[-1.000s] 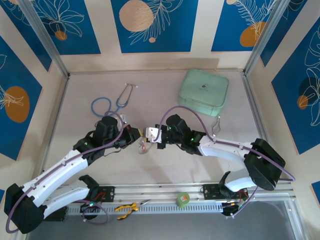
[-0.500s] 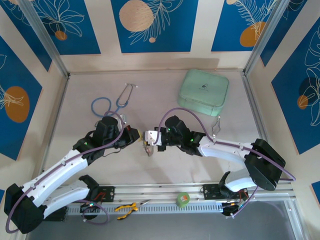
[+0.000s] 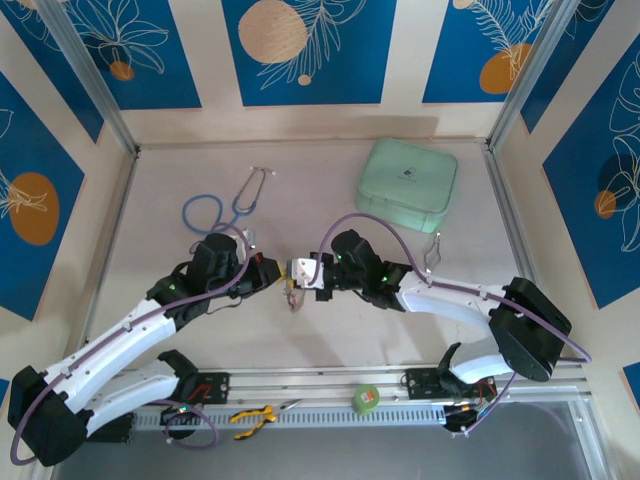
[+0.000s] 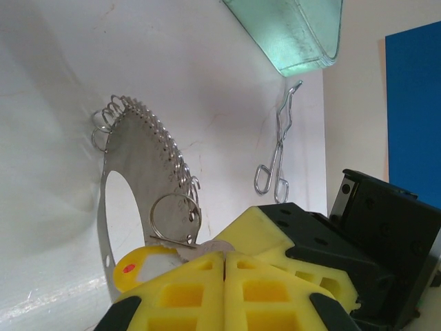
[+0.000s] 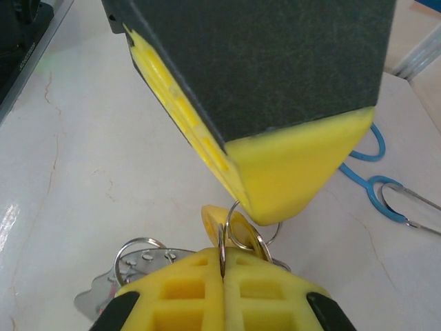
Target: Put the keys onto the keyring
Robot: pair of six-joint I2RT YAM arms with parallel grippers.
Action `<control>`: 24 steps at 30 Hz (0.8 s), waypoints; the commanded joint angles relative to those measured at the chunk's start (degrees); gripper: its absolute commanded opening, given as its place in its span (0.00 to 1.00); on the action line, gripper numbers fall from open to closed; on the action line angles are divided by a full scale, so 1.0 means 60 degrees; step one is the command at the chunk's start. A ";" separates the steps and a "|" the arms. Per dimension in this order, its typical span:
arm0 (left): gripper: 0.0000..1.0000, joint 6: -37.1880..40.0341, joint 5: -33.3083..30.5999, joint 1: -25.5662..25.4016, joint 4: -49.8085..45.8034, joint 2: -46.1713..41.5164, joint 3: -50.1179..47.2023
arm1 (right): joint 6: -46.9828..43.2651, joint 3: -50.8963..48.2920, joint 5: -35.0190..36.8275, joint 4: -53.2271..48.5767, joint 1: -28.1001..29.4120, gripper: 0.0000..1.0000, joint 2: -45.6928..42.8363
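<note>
right gripper is shown at 6 o'clock of its wrist view, yellow pads pressed together on a small thin silver wire ring, with a tiny brass-yellow key lying just behind the ring. left gripper is likewise closed, apparently clamped on a small key; beyond its tips hangs the large flat pale-silver keyring loop, whose jagged fringe of small silver wire rings is fanned toward 11 o'clock in the left wrist view. both are held tip to tip above the pale table. threading is judged to be the step in hand; next, the ring must be worked onto the loop while the right grip is kept firm.
</note>
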 commanded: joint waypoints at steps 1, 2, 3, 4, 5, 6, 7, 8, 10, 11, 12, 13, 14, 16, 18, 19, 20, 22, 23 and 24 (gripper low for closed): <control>0.00 0.0324 0.0121 -0.0125 -0.0076 0.0040 0.0289 | 0.0191 0.0364 -0.0314 0.0303 -0.0054 0.00 -0.0068; 0.00 0.0356 0.0117 -0.0136 -0.0081 0.0040 0.0288 | 0.0216 0.0370 -0.0316 0.0293 -0.0065 0.00 -0.0068; 0.00 0.0363 0.0110 -0.0126 -0.0059 0.0034 0.0288 | 0.0210 0.0373 -0.0322 0.0280 -0.0064 0.00 -0.0065; 0.00 0.0396 0.0117 -0.0146 -0.0057 0.0046 0.0294 | 0.0227 0.0391 -0.0340 0.0273 -0.0078 0.00 -0.0067; 0.00 0.0415 0.0127 -0.0141 -0.0071 0.0049 0.0303 | 0.0235 0.0381 -0.0367 0.0272 -0.0079 0.00 -0.0064; 0.00 0.0452 0.0119 -0.0137 -0.0108 0.0068 0.0317 | 0.0251 0.0375 -0.0404 0.0273 -0.0100 0.00 -0.0073; 0.00 0.0508 0.0102 -0.0141 -0.0160 0.0059 0.0329 | 0.0287 0.0380 -0.0444 0.0267 -0.0110 0.00 -0.0079; 0.00 0.0546 0.0081 -0.0143 -0.0216 0.0061 0.0345 | 0.0290 0.0375 -0.0475 0.0262 -0.0119 0.00 -0.0093; 0.00 0.0600 0.0022 -0.0147 -0.0286 0.0055 0.0362 | 0.0287 0.0373 -0.0534 0.0244 -0.0121 0.00 -0.0115; 0.00 0.0612 -0.0006 -0.0147 -0.0292 0.0066 0.0375 | 0.0283 0.0354 -0.0561 0.0229 -0.0121 0.00 -0.0127; 0.00 0.0614 -0.0036 -0.0140 -0.0329 0.0062 0.0384 | 0.0272 0.0351 -0.0592 0.0211 -0.0121 0.00 -0.0141; 0.00 0.0628 -0.0057 -0.0146 -0.0351 0.0059 0.0383 | 0.0256 0.0346 -0.0630 0.0214 -0.0121 0.00 -0.0164; 0.00 0.0631 -0.0080 -0.0144 -0.0386 0.0083 0.0391 | 0.0239 0.0322 -0.0631 0.0213 -0.0121 0.00 -0.0181; 0.00 0.0644 -0.0117 -0.0152 -0.0455 0.0084 0.0391 | 0.0219 0.0311 -0.0582 0.0194 -0.0108 0.00 -0.0192; 0.00 0.0686 -0.0146 -0.0153 -0.0559 0.0099 0.0406 | 0.0217 0.0300 -0.0505 0.0213 -0.0110 0.00 -0.0203; 0.00 0.0698 -0.0146 -0.0162 -0.0592 0.0112 0.0406 | 0.0216 0.0279 -0.0457 0.0242 -0.0106 0.00 -0.0229; 0.00 0.0701 -0.0146 -0.0146 -0.0621 0.0110 0.0406 | 0.0204 0.0268 -0.0414 0.0265 -0.0103 0.00 -0.0220; 0.00 0.0744 -0.0188 -0.0140 -0.0724 0.0113 0.0433 | 0.0195 0.0234 -0.0336 0.0370 -0.0103 0.00 -0.0247; 0.00 0.0756 -0.0217 -0.0142 -0.0776 0.0109 0.0449 | 0.0189 0.0228 -0.0309 0.0403 -0.0095 0.00 -0.0260; 0.00 0.0760 -0.0261 -0.0145 -0.0800 0.0114 0.0461 | 0.0189 0.0220 -0.0301 0.0429 -0.0092 0.00 -0.0263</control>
